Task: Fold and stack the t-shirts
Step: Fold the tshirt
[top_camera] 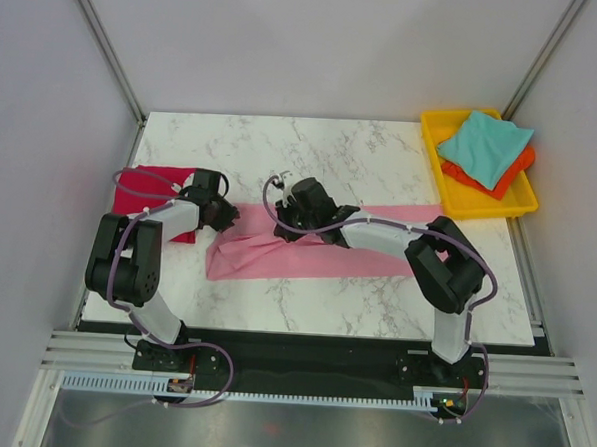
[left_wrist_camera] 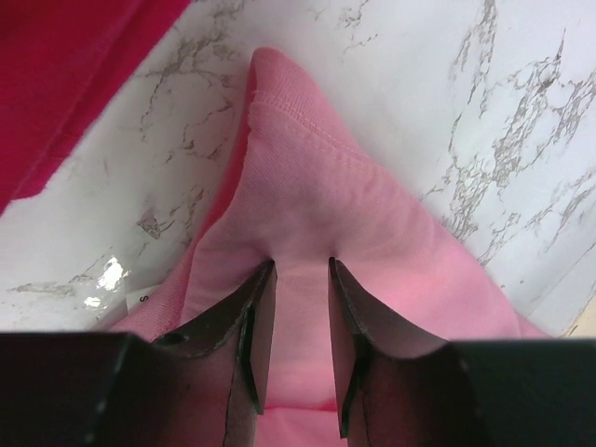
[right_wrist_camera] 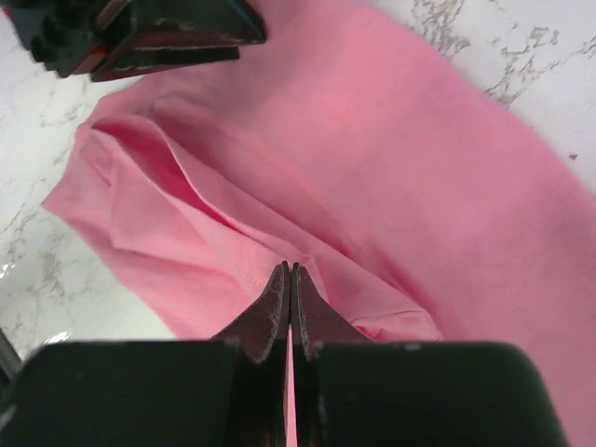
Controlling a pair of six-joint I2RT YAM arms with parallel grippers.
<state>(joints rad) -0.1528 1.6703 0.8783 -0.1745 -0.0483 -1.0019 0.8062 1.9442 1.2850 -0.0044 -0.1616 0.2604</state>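
A light pink t-shirt (top_camera: 307, 256) lies in a long band across the middle of the marble table. My left gripper (top_camera: 229, 218) is closing on a bunched fold near its left end; in the left wrist view the gripper (left_wrist_camera: 301, 263) has pink cloth (left_wrist_camera: 307, 177) between its still open fingers. My right gripper (top_camera: 282, 221) is just to its right. In the right wrist view it (right_wrist_camera: 291, 267) is shut on a thin fold of the pink shirt (right_wrist_camera: 372, 140). A crimson t-shirt (top_camera: 145, 187) lies flat at the left, also in the left wrist view (left_wrist_camera: 65, 65).
A yellow tray (top_camera: 480, 205) at the back right holds a teal t-shirt (top_camera: 483, 143) on top of an orange t-shirt (top_camera: 510, 170). Grey walls and metal frame posts enclose the table. The left gripper's body (right_wrist_camera: 149, 33) shows in the right wrist view.
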